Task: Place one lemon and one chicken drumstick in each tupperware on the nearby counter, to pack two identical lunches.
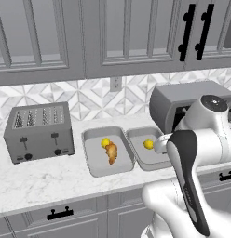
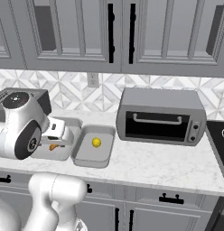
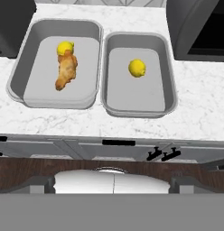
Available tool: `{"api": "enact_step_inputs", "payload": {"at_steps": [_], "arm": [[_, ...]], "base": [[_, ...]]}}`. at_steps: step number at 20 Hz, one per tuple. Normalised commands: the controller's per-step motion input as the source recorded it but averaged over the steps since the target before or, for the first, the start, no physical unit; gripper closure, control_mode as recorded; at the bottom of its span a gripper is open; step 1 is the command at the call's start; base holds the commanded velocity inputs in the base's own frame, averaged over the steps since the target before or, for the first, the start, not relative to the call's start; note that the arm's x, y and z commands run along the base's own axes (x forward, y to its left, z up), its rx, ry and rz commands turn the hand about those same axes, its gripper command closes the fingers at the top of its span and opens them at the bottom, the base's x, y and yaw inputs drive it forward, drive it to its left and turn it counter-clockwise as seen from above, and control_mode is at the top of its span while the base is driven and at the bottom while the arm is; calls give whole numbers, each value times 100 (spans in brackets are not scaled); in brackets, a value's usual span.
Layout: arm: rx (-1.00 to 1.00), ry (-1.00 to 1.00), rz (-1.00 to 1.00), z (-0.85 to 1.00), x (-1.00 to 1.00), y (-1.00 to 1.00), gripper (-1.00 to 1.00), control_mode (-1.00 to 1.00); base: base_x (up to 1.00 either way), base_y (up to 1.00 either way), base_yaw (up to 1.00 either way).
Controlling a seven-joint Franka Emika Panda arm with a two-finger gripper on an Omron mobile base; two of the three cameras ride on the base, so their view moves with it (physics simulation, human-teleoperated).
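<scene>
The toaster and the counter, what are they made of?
The toaster looks like brushed grey metal: dull, even sheen, with black knobs. The counter looks like polished white marble or similar stone: faint grey veins run through it. As the scene is rendered, both are only guesses from the look.

Both base views look forward and down from behind the arm, left and right, at middle range. The hand view looks steeply down from above. All three share the two tupperware trays (image 3: 55,63) (image 3: 138,74) on the table (image 3: 195,103).

No readable text or labels, seemingly, anywhere.
</scene>
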Motion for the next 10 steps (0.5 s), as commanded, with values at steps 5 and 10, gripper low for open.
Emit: {"api": "enact_step_inputs", "payload": {"at_steps": [5, 10], "arm": [[0, 0, 0, 0, 0, 0, -100, -100], [0, 0, 0, 0, 0, 0, -100, 100]], "base": [[0, 0, 0], [-10, 0, 5]]}}
